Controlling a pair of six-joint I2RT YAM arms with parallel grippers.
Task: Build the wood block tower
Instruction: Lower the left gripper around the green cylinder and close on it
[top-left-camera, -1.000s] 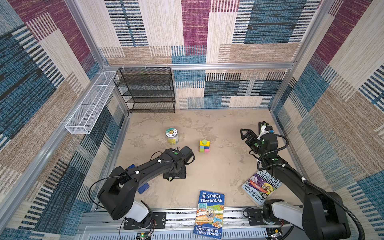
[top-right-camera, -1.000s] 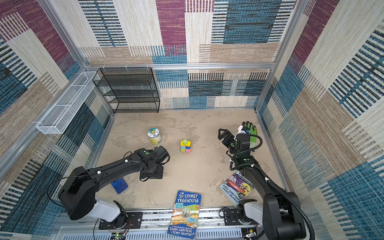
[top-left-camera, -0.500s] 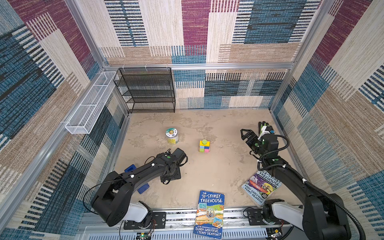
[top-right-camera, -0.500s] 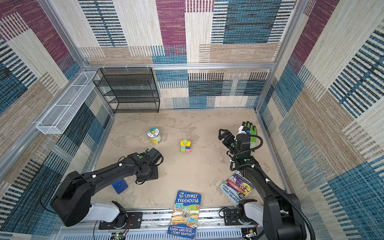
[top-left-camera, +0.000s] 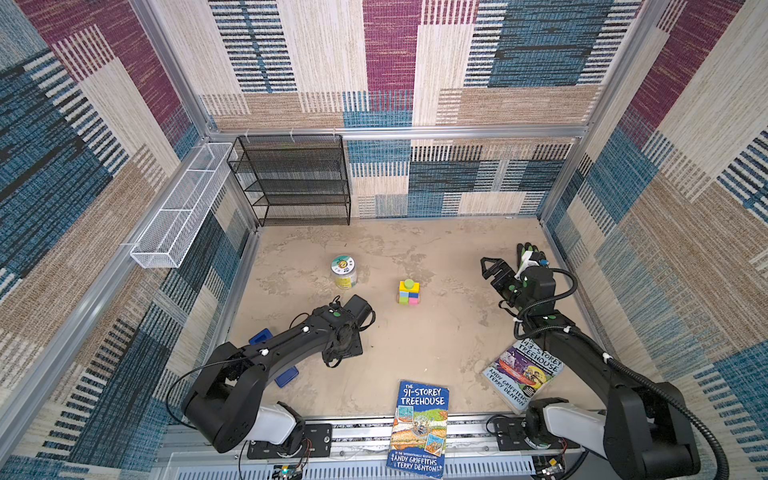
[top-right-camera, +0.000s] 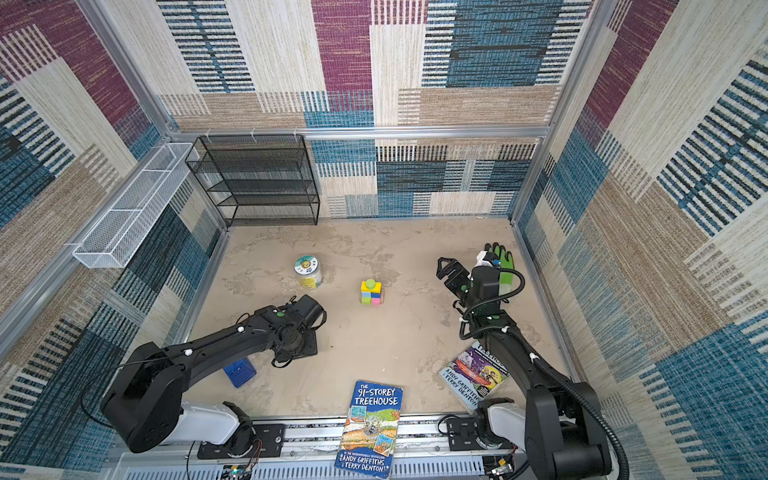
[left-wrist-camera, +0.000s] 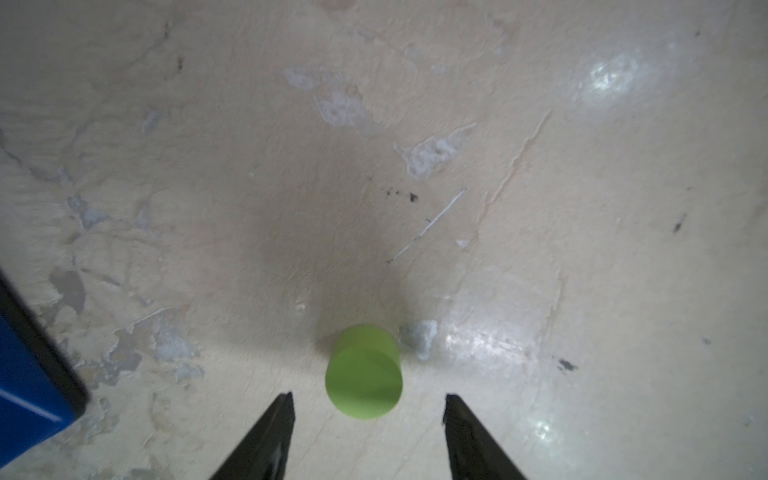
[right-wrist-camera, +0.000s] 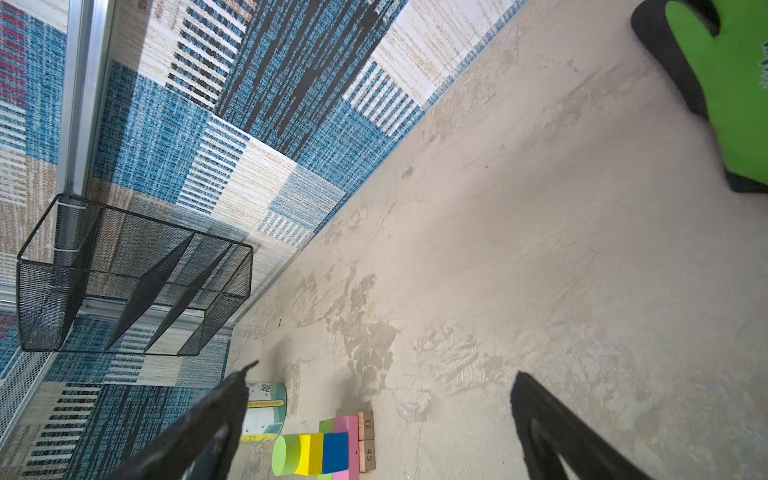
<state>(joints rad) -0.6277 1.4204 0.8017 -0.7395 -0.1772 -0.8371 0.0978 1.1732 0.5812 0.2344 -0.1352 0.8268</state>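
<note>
The left gripper (left-wrist-camera: 368, 397) is hovering over the table with its jaws standing apart and pinching nothing. The lime cylinder (left-wrist-camera: 363, 372) is standing on end just ahead of the fingertips, in line with the gap and touching neither. It is looking like painted wood: light, rigid and sturdy, but smooth and round, so likely to roll or squirt out if pinched off-centre. The best hold is probably across its curved side at mid-height. The right gripper (right-wrist-camera: 386, 369) is waiting spread wide and empty, with the tower (right-wrist-camera: 324, 451) well ahead of it.
</note>
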